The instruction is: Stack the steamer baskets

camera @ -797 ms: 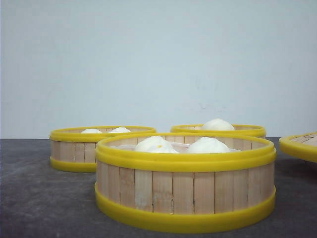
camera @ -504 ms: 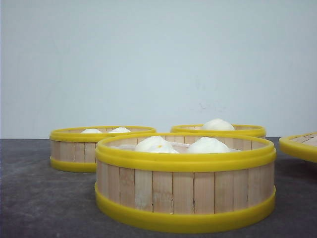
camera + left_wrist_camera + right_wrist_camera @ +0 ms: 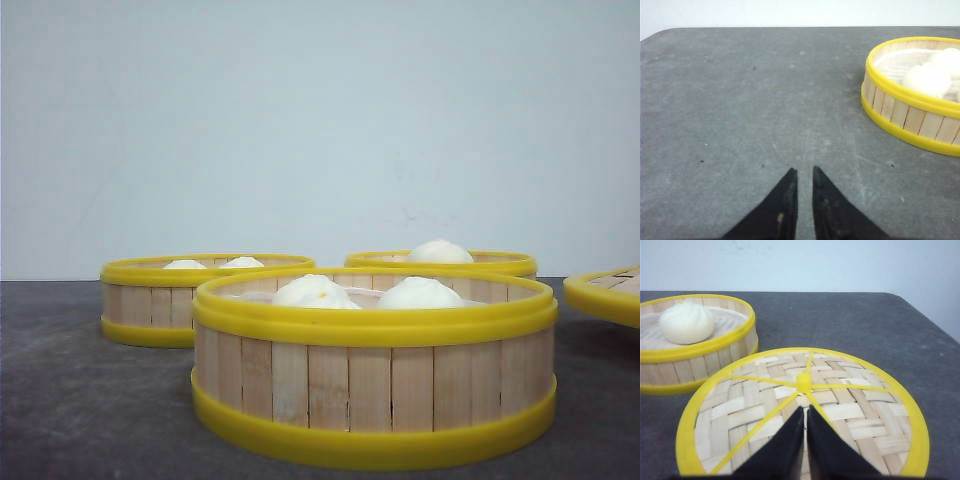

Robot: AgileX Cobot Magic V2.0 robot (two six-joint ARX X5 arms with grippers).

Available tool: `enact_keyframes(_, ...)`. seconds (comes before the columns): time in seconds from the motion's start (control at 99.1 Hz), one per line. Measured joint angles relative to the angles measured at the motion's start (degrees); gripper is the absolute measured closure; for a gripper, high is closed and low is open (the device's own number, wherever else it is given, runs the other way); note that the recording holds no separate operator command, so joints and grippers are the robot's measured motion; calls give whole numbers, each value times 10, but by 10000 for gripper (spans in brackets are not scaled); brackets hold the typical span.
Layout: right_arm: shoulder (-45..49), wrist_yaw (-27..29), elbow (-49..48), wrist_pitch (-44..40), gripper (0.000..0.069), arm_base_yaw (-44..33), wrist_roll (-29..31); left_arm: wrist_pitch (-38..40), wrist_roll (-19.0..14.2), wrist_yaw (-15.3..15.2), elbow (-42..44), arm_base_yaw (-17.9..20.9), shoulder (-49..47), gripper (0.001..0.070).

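The left gripper (image 3: 803,172) is hanging over the bare grey table (image 3: 740,100) with its two black fingers nearly together; only a thin slit is showing between the tips, and nothing is sitting in it. Off to one side of it, well apart from the fingers, one steamer basket (image 3: 912,107) is standing on the table with white buns (image 3: 927,80) lying inside.

The right gripper (image 3: 805,410) is also nearly closed and is holding nothing. Its tips are pointing over the woven lid (image 3: 805,410), close to the small yellow knob (image 3: 804,381) at the middle of the lid, but I cannot tell if they are touching the weave. Just beyond the lid, another steamer basket (image 3: 695,350) is standing with one bun (image 3: 686,322) in it.

In the front view, three baskets are all resting separately on the table, none on top of another. The nearest basket (image 3: 375,365) is standing in the centre with two buns (image 3: 365,292) showing above its rim. The far left basket (image 3: 160,295) is sitting behind it to the left, and the far right basket (image 3: 480,262) is sitting behind it to the right, mostly hidden. The edge of the lid (image 3: 605,295) is appearing at the right border.
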Motion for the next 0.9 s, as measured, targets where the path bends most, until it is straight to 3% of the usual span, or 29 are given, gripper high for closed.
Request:
enact_keyframes(0.515, 0, -15, 0, 35, 687, 0, 9, 4, -3, 0, -1, 0, 0, 683)
enact_keyframes(0.595, 0, -28, 0, 34, 687, 0, 32, 5, -32, 1, -1, 0, 0, 683)
enact_keyframes(0.747, 0, -101, 0, 21, 687, 0, 113, 9, -99, 1, -2, 0, 0, 683)
enact_keyframes(0.898, 0, -103, 0, 30, 687, 0, 157, 24, -142, 2, -6, 0, 0, 683)
